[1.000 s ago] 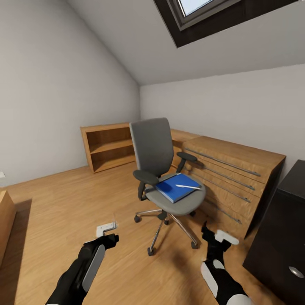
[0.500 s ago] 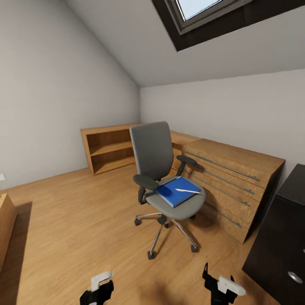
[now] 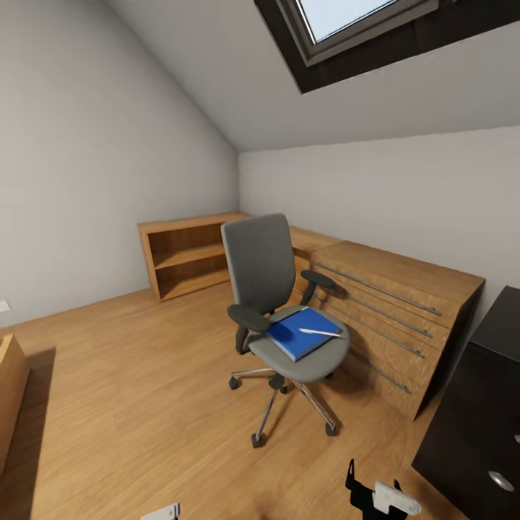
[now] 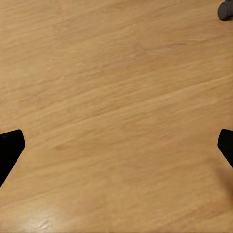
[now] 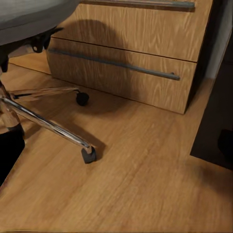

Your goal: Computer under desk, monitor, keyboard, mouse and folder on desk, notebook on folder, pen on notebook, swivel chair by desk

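Observation:
The grey swivel chair stands mid-room on the wooden floor. On its seat lies the blue folder, and the pale pen rests on top. I cannot make out a notebook apart from the folder. The desk shows as black drawers at the right edge. Computer, monitor, keyboard and mouse are out of view. My right gripper hangs low in front of the chair, open and empty, facing a chair castor. My left gripper is open over bare floor.
A light wooden drawer cabinet stands against the wall right behind the chair, close to the desk. An open wooden bookshelf is at the far wall. A wooden piece sits at the left edge. A skylight is overhead.
The head view has tilted up slightly. Both arms have dropped toward the picture's bottom edge; the left one is almost gone from it. Chair, folder and pen have not moved.

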Controlling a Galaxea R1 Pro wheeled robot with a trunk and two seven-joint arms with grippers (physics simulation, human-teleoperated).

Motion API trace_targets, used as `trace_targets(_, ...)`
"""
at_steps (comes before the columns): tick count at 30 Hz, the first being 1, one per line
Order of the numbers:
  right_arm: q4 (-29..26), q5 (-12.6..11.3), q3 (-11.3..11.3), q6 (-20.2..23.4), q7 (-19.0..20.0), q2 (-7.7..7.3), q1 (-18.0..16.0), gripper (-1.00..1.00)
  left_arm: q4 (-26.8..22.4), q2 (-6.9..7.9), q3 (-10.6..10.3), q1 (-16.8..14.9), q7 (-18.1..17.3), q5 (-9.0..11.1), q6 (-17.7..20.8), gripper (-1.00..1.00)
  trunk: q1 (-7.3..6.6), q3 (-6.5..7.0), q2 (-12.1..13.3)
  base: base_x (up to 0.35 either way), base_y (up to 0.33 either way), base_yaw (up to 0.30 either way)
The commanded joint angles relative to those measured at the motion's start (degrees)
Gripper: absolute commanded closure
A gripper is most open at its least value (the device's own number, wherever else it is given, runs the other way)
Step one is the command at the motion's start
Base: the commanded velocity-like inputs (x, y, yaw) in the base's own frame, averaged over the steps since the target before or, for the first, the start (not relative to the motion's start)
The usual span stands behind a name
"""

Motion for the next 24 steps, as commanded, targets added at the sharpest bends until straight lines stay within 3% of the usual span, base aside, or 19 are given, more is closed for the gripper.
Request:
trace_targets(1,0.1,-0.3,-0.5,-0.4,0.7,0.04,-0.1,-1.0,0.0,-0.03,-0.5,0.0,0.3,0.4,-0.1,-1.0,-0.24,0.13,0.4,0.0,0.0,0.0)
trace_targets(6,0.1,-0.2,-0.5,-0.4,1.5,0.08,-0.1,-1.0,0.1,-0.14,-0.5,0.0,0.3,0.4,0.0,-1.0,-1.33,1.02,2.4,0.0,0.0,-0.066)
trace_targets(16,0.1,-0.2,-0.6,-0.4,4.0,-0.09,-0.1,-1.0,0.2,-0.02,-0.5,0.0,0.4,0.5,0.8,-1.0,-3.53,2.82,6.4,-0.009,0.0,-0.241)
trace_targets(24,0.1,-0.2,-0.5,-0.4,5.1,0.11,0.1,-1.0,0.2,0.07,-0.4,0.0,0.4,0.5,0.8,-1.0,-5.29,4.26,9.6,-0.275,0.069,-0.263)
